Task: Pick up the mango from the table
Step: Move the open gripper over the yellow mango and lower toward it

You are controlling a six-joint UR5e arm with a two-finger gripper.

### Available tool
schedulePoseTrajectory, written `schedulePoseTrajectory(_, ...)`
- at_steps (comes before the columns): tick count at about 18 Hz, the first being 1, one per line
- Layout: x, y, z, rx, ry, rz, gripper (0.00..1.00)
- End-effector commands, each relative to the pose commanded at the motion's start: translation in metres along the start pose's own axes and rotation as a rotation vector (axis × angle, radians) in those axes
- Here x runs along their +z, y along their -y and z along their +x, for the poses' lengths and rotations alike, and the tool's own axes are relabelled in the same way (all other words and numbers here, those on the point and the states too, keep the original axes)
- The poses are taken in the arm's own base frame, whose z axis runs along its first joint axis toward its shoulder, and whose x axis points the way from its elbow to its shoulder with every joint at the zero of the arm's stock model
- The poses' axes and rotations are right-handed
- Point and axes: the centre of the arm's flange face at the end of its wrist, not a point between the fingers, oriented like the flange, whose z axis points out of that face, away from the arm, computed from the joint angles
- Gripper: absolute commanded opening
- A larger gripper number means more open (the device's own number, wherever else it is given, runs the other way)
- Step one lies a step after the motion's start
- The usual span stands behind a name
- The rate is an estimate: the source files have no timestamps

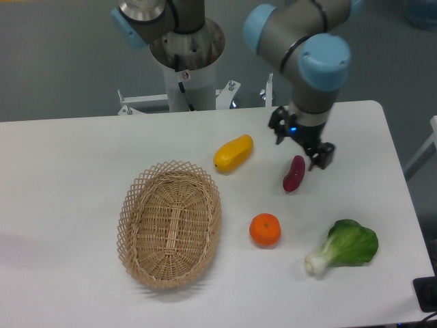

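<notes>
Across most of the view spreads the white table (82, 205), its rounded far-right corner visible near the arm. Above its back edge rises the robot arm (300, 41), grey with light-blue joint caps, reaching from its pedestal at the rear centre over to the right half of the tabletop. Next in size is the oval wicker basket (170, 224), lying flat on the table left of centre with its long axis running toward the camera. Toward the front right lies a green bok choy (345, 246), leafy end pointing right and pale stem end toward the front. At the end of the arm, the black gripper (300, 145) hangs above the table with its two fingers spread apart and nothing between them; one fingertip shows just above the upper end of the sweet potato, though whether it touches that cannot be told from this angle. The mango (233, 153), yellow with an orange tinge, rests on the table just beyond the far rim of the basket, tilted so its right end points away from the camera; it lies to the left of the gripper, clearly apart from it and untouched. Right of the mango, the small purple-red sweet potato (294, 173) lies almost upright in the picture. The round orange (265, 229) sits between the basket and the bok choy.
</notes>
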Motion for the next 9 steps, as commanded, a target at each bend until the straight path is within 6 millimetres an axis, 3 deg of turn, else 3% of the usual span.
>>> schedulePoseTrajectory(3,0.021,0.003,0.034,0.011,-0.042,-0.009,1.00)
schedulePoseTrajectory(9,0.046,0.019,0.067,0.051,-0.072,-0.033,1.00)
